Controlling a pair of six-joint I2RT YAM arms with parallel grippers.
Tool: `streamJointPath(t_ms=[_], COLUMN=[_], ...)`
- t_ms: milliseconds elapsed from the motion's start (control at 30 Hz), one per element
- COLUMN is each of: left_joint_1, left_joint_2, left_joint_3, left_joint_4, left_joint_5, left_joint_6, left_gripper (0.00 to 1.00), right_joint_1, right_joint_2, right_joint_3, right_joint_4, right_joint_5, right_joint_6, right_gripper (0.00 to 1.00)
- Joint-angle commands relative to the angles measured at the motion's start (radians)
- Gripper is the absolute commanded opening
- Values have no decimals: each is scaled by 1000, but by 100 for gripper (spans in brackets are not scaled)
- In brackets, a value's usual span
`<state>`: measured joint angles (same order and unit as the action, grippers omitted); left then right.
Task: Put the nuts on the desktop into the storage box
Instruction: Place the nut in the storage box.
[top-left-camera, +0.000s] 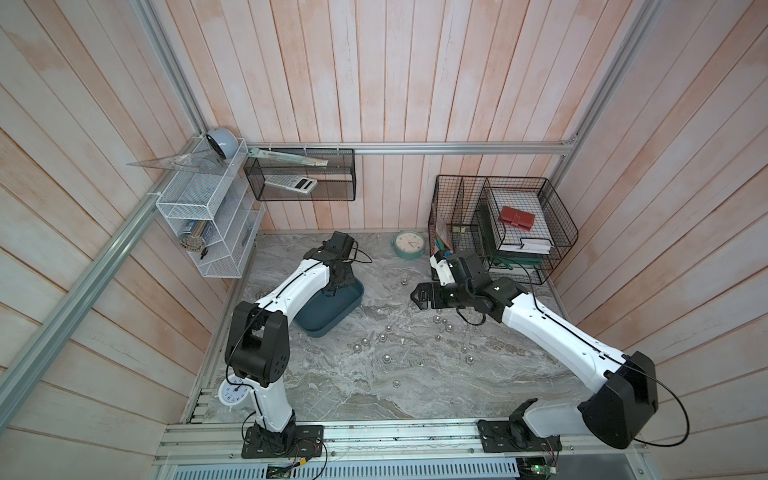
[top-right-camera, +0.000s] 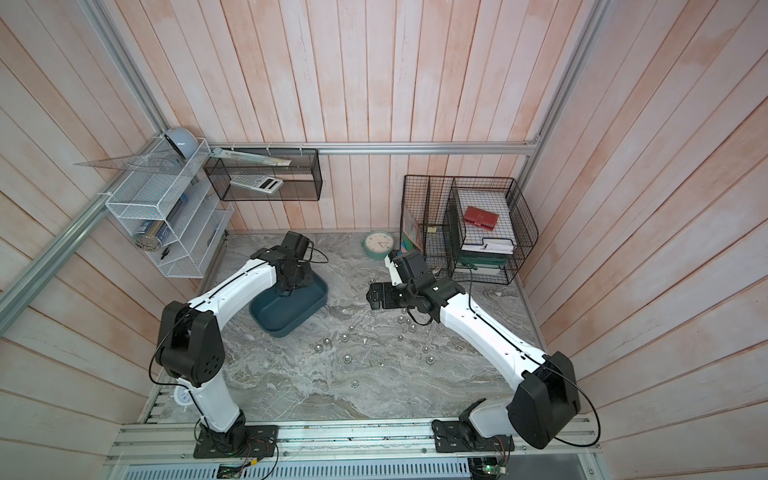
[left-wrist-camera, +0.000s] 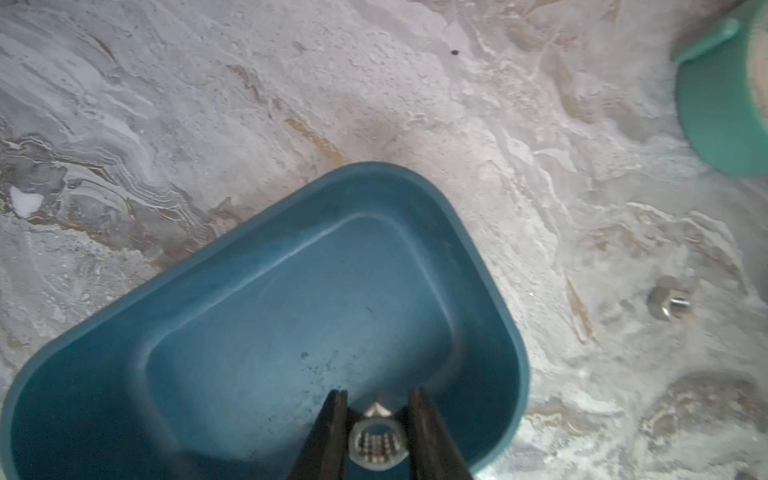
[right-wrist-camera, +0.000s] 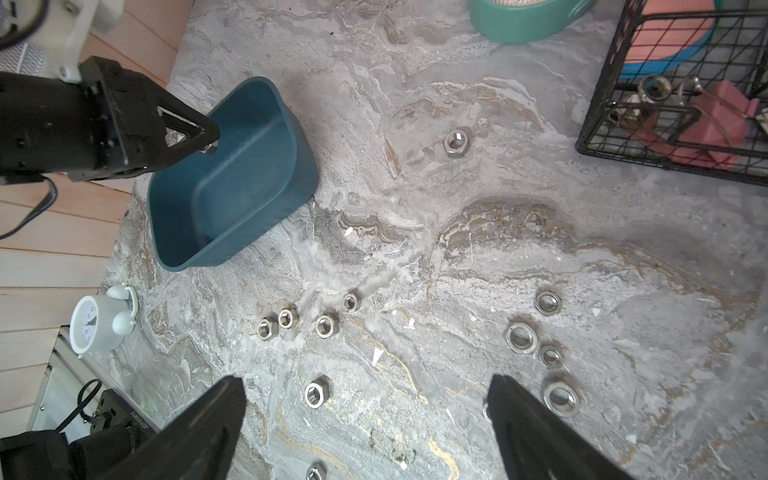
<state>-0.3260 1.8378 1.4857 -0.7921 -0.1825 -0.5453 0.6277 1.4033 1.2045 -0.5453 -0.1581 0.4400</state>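
Nuts (right-wrist-camera: 326, 325): small shiny silver hex rings w/ dark centre holes, a few diff sizes. They lie flat, scattered on the grey marble-veined surface (right-wrist-camera: 457, 249). A loose row of four sits nearer the storage box (right-wrist-camera: 232, 195), wider ones cluster on the robot's right, and one lone nut (right-wrist-camera: 456, 142) lies off toward the green clock (right-wrist-camera: 519, 25). The box is dark teal, shallow, w/ rounded corners, on the left half of the surface, under the left wrist.

Left end effector (left-wrist-camera: 378, 401): fingers nearly pressed together, pinching the pinched nut (left-wrist-camera: 376, 446) above the box interior, close to one end wall. Right end effector (right-wrist-camera: 368, 386): spread wide, hovering over the scattered nuts, apart from them.

View diffs:
- **Left wrist cam:** the only view showing the threads inside the pinched nut's bore.
- **Both top views:** the wrist covers that grip, and the nuts read as bright dots (top-left-camera: 386, 358), hex shape lost.
- **Right wrist cam:** gives hex flats and size differences. Also shows the left end effector side-on w/ its tip over the box, and a white alarm clock (right-wrist-camera: 97, 322) at the surface's edge.
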Motion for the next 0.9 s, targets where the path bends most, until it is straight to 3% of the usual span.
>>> streamJointPath(t_ms=[0,667,867], left_joint_1=[26,43,44], left_joint_2=[68,283,247], left_joint_3=[2,114,92], left_joint_4=[36,135,142], left_joint_5=[-30,-31,-34], left_joint_6=[37,45,42], left_gripper=[19,23,39], right_joint_1=[16,21,21], right_joint_2=[24,20,19], right_joint_3=[39,49,42], right_joint_4=[0,-45,-51], right_joint_5=[6,70,86], right_joint_6=[-12,-19,-20], right_gripper=[98,98,98])
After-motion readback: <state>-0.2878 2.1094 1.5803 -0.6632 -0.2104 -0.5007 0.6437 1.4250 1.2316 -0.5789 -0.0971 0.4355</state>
